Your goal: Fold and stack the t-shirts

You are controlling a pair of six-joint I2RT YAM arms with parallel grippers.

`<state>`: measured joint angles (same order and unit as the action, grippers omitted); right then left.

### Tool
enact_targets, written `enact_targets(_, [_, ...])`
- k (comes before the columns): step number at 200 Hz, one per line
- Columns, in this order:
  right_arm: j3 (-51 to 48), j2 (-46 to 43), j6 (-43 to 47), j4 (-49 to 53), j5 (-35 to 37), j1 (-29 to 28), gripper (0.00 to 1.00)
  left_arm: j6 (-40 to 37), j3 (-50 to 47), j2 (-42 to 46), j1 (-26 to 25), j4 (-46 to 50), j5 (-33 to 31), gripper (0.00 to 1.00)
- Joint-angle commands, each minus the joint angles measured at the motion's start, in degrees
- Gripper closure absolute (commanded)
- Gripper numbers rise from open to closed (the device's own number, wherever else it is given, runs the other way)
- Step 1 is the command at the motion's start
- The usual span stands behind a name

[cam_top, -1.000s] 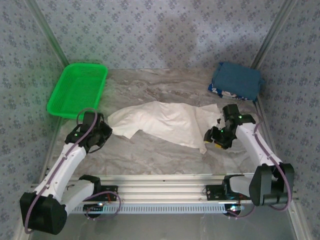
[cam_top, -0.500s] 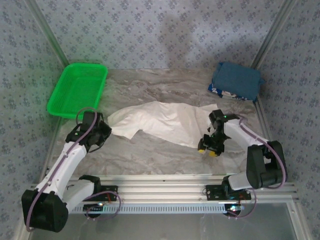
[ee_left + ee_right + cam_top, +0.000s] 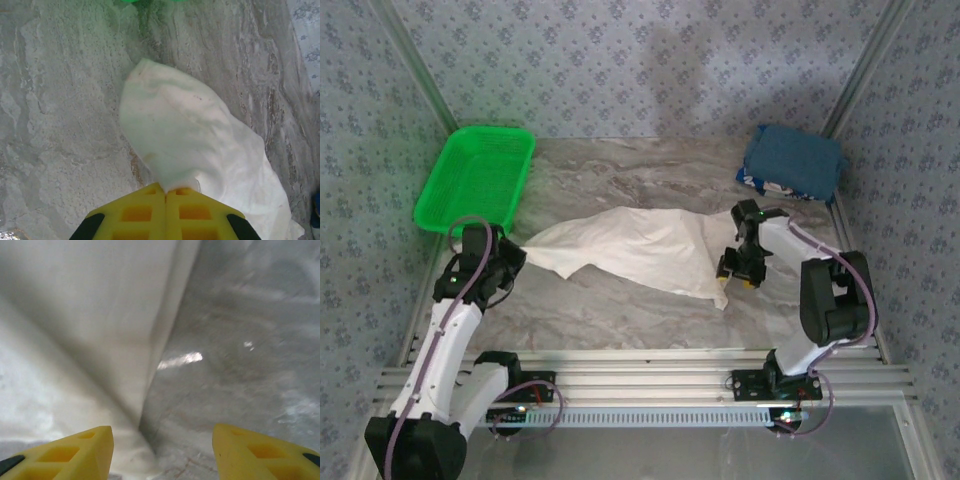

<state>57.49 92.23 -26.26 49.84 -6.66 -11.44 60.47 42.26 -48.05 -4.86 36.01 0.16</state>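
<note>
A grey marbled table (image 3: pixel 650 175) stands between patterned walls (image 3: pixel 650 60); the cream-white t-shirt (image 3: pixel 630 250) lies crumpled across the centre; the green basket (image 3: pixel 475 180) sits upper left, well apart from the folded dark blue t-shirt (image 3: pixel 792 163) at upper right; the left gripper (image 3: pixel 166 189), jaws pressed together, pinches the cream shirt's left end; the right gripper (image 3: pixel 162 437) is part open above the shirt's right edge, gripping nothing.
</note>
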Motion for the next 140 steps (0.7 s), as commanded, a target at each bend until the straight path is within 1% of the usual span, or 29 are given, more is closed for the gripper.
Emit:
enact_targets(1, [2.63, 4.03, -1.77, -1.9, 1.61, 1.52, 0.45, -1.14, 1.03, 0.53, 0.47, 0.76, -0.25, 1.0])
enact_targets(17, [5.17, 7.39, -1.73, -3.73, 2.04, 1.46, 0.48, -1.06, 0.69, 0.52, 0.44, 0.41, -0.16, 1.0])
enact_targets(37, [7.81, 10.55, -2.79, -4.98, 0.79, 0.57, 0.5, -1.05, 0.59, 0.56, 0.46, 0.29, -0.08, 1.0])
enact_targets(46, [9.02, 11.85, -2.79, -4.63, 1.65, -0.32, 0.5, -1.05, 0.65, 0.67, 0.42, 0.35, -0.16, 1.0])
enact_targets(58, [9.83, 13.58, -2.89, -3.25, 3.0, -1.1, 0.54, -1.05, 0.58, 0.91, 0.56, 0.42, -0.25, 1.0])
enact_targets(71, [9.72, 15.09, -3.67, -3.47, 3.83, -0.81, 0.62, -1.05, 0.46, 1.08, 0.57, 0.38, -0.43, 1.0])
enact_targets(94, [10.29, 17.04, -3.59, -2.58, 6.35, -0.6, 0.84, -1.17, 0.37, 1.6, 1.47, 0.78, -0.58, 1.0])
enact_targets(112, [10.36, 16.75, -3.37, -2.65, 7.41, 1.17, 0.99, -1.64, 0.44, 2.32, 3.42, 1.21, -0.17, 1.0])
enact_targets(121, [10.35, 15.76, -3.08, -2.55, 8.6, 2.3, 1.0, -2.12, 0.76, 2.41, 4.58, 1.62, 0.2, 1.0])
enact_targets(124, [12.04, 15.28, -2.94, -2.56, 9.12, 2.64, 1.0, -2.31, 0.9, 2.43, 4.87, 1.73, 0.31, 1.0])
enact_targets(140, [13.73, 12.63, -0.72, -2.0, 11.66, 4.04, 1.0, -3.31, 1.65, 2.31, 6.53, 2.31, 0.78, 1.0])
